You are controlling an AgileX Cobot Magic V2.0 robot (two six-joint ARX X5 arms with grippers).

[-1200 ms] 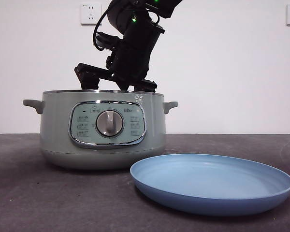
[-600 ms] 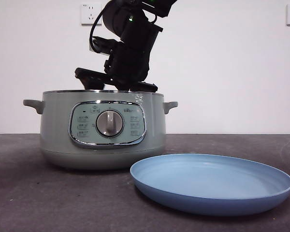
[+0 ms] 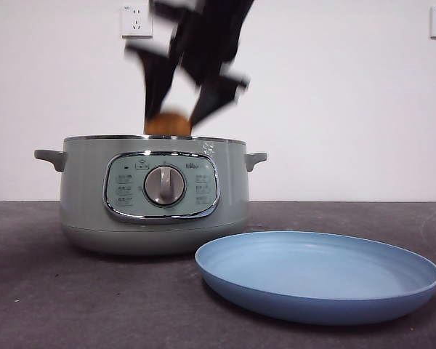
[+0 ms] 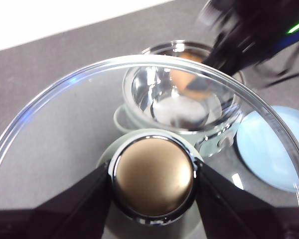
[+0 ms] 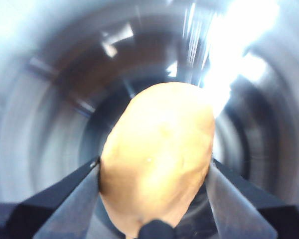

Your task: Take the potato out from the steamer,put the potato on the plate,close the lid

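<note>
Front view shows the right claw [image 3: 176, 109], blurred, directly above the open steamer [image 3: 154, 196], its two jaws pinching the potato [image 3: 167, 123], which sits between their tips only partly above the chrome rim. The right wrist view bears this out: the potato [image 5: 157, 159] fills the gap between the jaws, with the steamer's shiny inner wall [image 5: 45, 124] smeared around and beyond it.

The left claw [image 4: 153, 179] is pressed against either side of the brass-coloured knob of the glass lid [image 4: 55, 134], holding the lid off the pot; through the glass, beyond that claw, the steamer [image 4: 139, 94] and the potato [image 4: 187, 79] in the other claw can be seen, with the plate [image 4: 274, 149] off to one side.

The step in hand looks like the lift-out: the potato is not yet clear of the rim and not yet over the plate [image 3: 320, 280], which rests empty on the dark surface [image 3: 58, 291], low and to one side of the right claw, just in front of the steamer.

Next, the right claw would need enough height for the potato to clear the rim, then travel sideways and down to the middle of the plate before it spreads. The smooth oval tuber may roll when let go, so a low release seems wise. After that the lid goes back on.
</note>
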